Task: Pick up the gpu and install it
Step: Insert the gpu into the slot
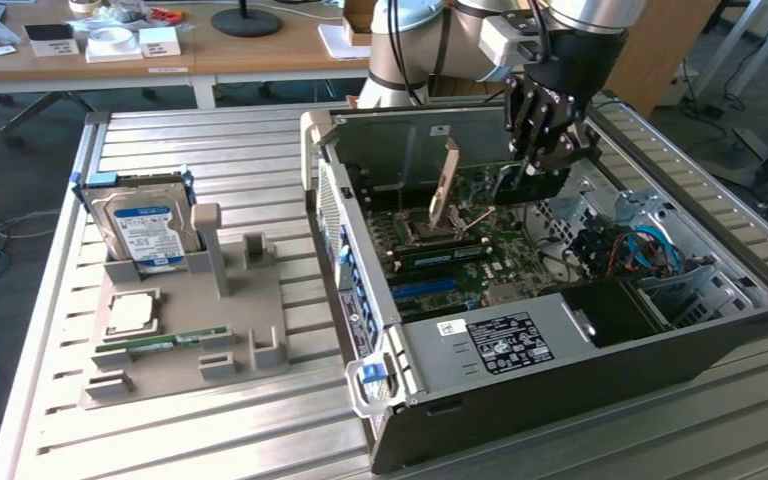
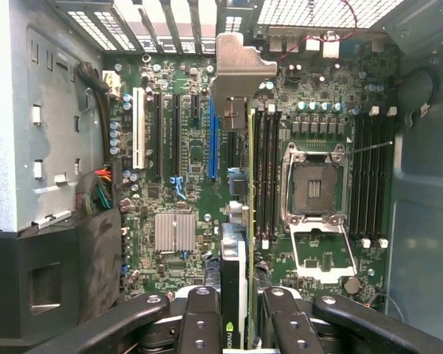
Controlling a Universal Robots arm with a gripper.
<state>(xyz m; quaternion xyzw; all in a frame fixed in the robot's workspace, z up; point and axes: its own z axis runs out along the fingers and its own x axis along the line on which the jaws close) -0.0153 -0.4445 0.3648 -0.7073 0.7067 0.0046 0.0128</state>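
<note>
The fingers (image 2: 199, 324) clench the graphics card (image 2: 234, 273) edge-on inside the open computer case (image 1: 544, 380), over its motherboard (image 2: 177, 147). The tray (image 1: 171, 375) beside it holds a hard drive (image 1: 144, 225) and a memory stick (image 1: 157, 343).

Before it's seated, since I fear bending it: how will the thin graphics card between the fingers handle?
Probably stiff: the thin flat black graphics card runs straight from the fingers to its grey metal bracket. Likely light, being so slim. Gripped at one end, it may pivot.

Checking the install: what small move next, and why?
Probably ease straight down, slowly: the tool clamps the thin black expansion card edge-on, parallel to the long blue motherboard slot, its grey metal bracket toward the rear openings, apparently not yet seated.
</note>
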